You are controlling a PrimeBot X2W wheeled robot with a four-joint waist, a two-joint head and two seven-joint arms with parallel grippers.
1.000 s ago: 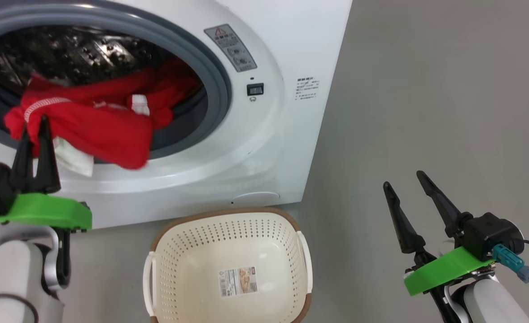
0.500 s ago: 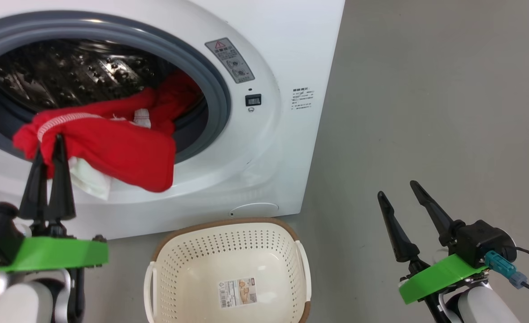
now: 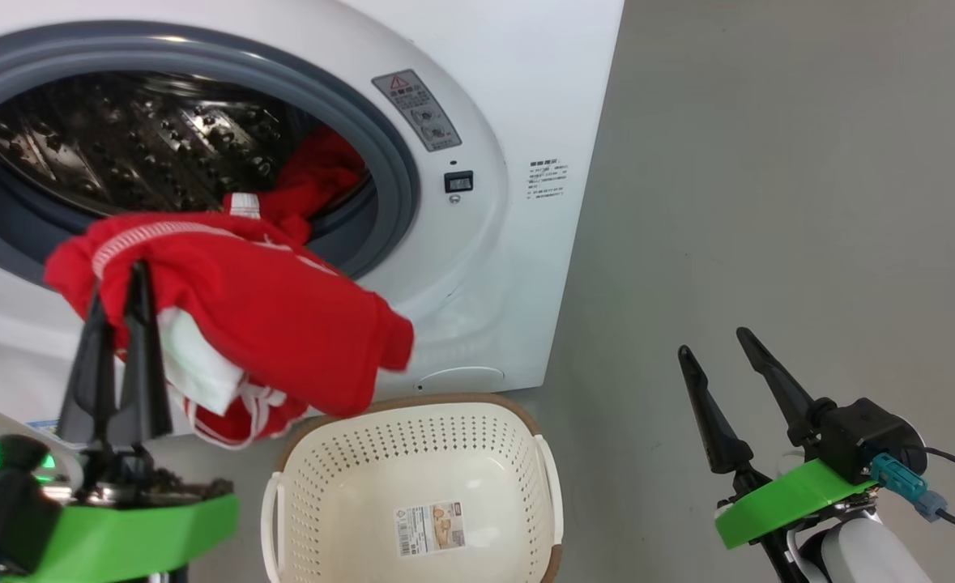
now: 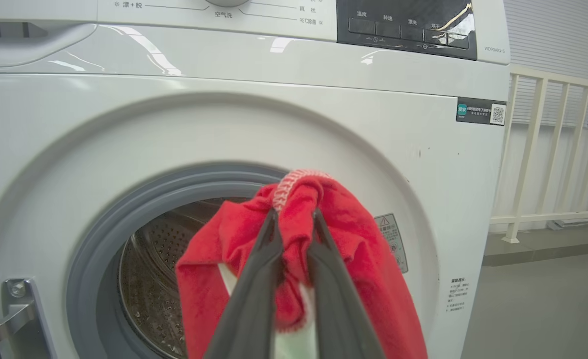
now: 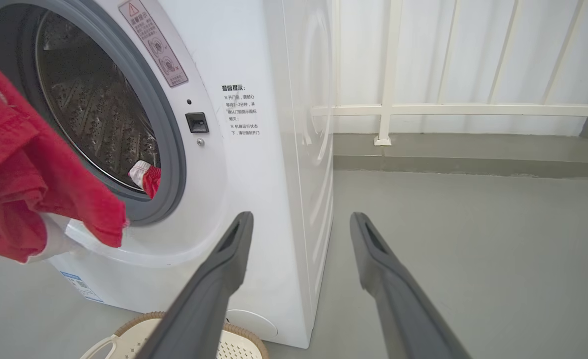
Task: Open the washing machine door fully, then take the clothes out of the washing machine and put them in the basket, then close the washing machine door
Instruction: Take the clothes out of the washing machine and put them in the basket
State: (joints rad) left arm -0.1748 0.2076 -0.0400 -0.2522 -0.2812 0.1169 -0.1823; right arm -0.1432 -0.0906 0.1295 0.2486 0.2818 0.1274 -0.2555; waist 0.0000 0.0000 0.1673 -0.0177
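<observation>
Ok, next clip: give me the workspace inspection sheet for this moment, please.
Surface: grey floor; the basket stands on it in front of the washing machine.
Job's things: machine opening uncovered, steel drum visible; clothes hang in front of the opening, by the basket's rear rim; more red cloth lies in the drum; the basket holds only its paper label.
Clutter: nothing seen.
Grippers: left gripper, jaws shut on the clothes; right gripper, jaws open and empty, over the floor.
Cables: teal plug with a black cable at the right wrist.
Surroundings: white railing beside the machine.
</observation>
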